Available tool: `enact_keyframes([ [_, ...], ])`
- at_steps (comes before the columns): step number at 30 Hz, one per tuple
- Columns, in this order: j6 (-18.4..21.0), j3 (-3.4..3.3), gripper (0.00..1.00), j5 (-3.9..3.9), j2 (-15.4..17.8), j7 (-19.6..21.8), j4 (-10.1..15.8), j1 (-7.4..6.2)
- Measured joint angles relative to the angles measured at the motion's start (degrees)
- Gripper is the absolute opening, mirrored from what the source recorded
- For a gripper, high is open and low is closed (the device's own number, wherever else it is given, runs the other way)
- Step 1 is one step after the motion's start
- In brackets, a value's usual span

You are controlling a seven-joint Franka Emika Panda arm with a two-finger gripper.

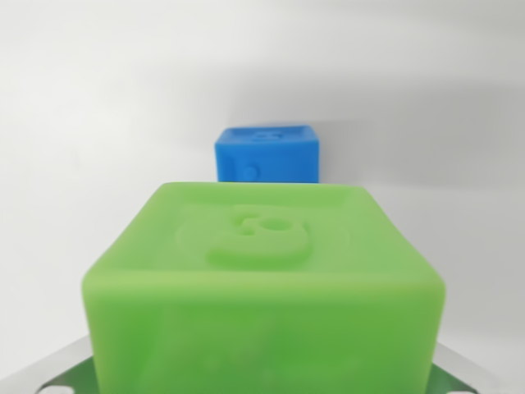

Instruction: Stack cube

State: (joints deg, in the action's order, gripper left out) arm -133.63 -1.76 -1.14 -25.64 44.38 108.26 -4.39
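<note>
A: Wrist view — seeing what up close?

B: Green cube [262, 287], filling most of lower frame. Top face up toward cam, raised emblem moulded in it, roughly centre of that face. Front face runs off bottom edge of pic.

A: Gripper?

B: Only bits visible. Pale metal-looking pieces w/ green patches poking out at both bottom corners, one at wrist view's left [57, 373], one at wrist view's right [467, 373]. Sit flush beside cube's lower flanks, one per side. Fingertips proper hidden behind/below cube.

A: So jaws closed on it or not?

B: Can't tell. Spread at least as wide as cube, w/ cube between them, but actual contact w/ sides not visible. No gap seen either. Clamped vs just straddling — not readable from this angle.

A: Other cube?

B: Blue cube [267, 153], farther back, just above green cube's top edge in frame, slightly right of centre. Smaller in pic, so deeper in scene. Sits upright, one flat face turned nearly square to cam; embossed mark on top face and small one on front face, both too blurry to read. Bottom cut off by green cube's rear edge, so base contact hidden.

A: Touching each other?

B: Overlap in pic only; apart in depth by looks, exact gap not judgeable.

A: Surface?

B: Plain white surface [90, 123] and backdrop, soft shadow beside blue cube on right.
</note>
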Motion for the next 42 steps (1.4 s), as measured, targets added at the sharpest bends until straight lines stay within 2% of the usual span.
enact_keyframes([
  [23, -6.39, 0.04, 0.00, -0.05, -5.95, 0.00, 0.47, 0.00],
  [42, -9.35, 0.09, 0.00, -0.11, -9.20, -0.03, 0.24, 0.03],
])
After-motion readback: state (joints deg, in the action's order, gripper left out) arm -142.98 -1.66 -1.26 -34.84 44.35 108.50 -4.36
